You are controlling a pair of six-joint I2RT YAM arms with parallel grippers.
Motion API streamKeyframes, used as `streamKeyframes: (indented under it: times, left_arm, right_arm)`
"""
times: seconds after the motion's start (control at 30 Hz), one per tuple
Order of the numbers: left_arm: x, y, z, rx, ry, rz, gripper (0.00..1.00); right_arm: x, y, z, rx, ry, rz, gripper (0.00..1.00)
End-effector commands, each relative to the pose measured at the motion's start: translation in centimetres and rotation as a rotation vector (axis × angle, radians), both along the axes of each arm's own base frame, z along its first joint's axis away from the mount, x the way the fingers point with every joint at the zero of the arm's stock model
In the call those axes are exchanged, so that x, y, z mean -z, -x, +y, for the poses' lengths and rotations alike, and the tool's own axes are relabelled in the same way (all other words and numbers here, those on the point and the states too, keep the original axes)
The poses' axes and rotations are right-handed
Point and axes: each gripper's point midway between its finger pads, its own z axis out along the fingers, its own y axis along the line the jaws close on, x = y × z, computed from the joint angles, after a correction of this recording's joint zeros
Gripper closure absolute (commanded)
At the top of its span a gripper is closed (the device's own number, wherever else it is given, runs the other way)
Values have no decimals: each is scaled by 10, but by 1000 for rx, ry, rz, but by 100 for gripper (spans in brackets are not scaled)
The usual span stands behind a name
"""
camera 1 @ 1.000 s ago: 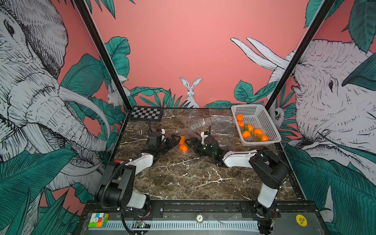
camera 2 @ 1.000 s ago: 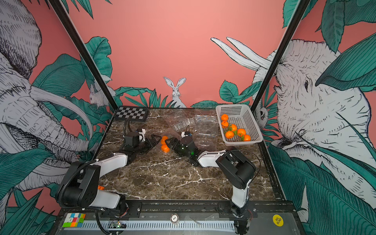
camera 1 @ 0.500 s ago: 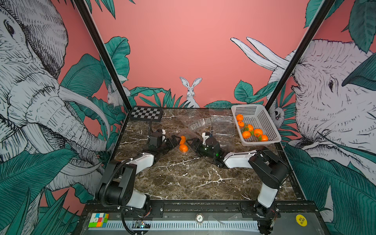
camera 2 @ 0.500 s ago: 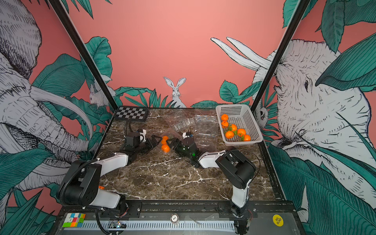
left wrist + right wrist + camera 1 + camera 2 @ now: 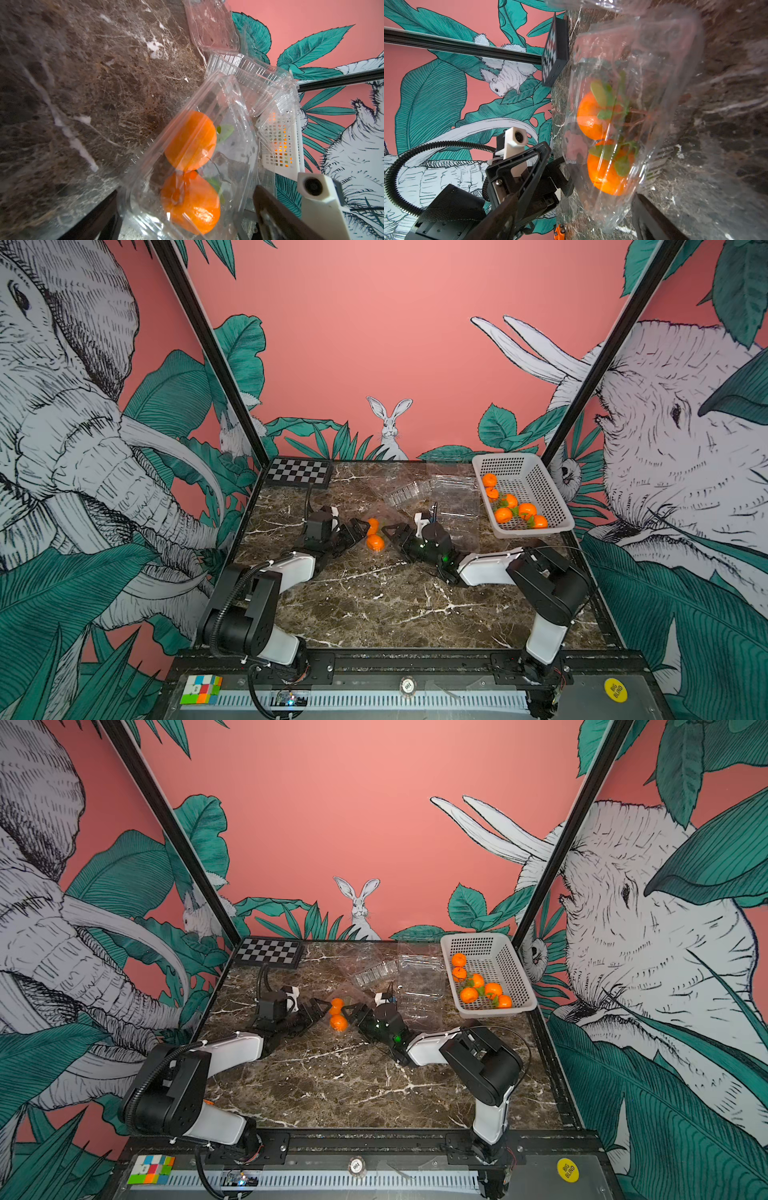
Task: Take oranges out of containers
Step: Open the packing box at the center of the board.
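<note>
oranges (image 5: 375,542) sit boxed between left gripper (image 5: 362,533) and right gripper (image 5: 391,540).

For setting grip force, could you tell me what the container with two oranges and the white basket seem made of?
Container: thin clear plastic, glossy; the oranges show through, and glare streaks its creased walls. Basket: matte white plastic, probably rigid moulded, with a regular grid of perforations.

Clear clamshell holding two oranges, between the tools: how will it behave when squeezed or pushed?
The clamshell has thin, creased-looking walls, so it likely flexes under a squeeze. The oranges have spare room inside, so the weight probably shifts if tilted. Glossy plastic on the polished table: probably slides rather than tips.
</note>
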Motion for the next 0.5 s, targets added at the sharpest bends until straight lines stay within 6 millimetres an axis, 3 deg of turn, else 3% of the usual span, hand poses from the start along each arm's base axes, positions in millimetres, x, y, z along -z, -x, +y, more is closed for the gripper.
streamKeyframes:
  times: [0.0, 0.47]
  left_arm:
    - [3, 1, 0, -7, 2, -1, 4]
    - [6, 3, 0, -6, 0, 7, 4]
  right_arm:
    - [-7, -6, 4, 5, -41, -19, 17]
    - [-3, -10, 12, -4, -68, -3, 18]
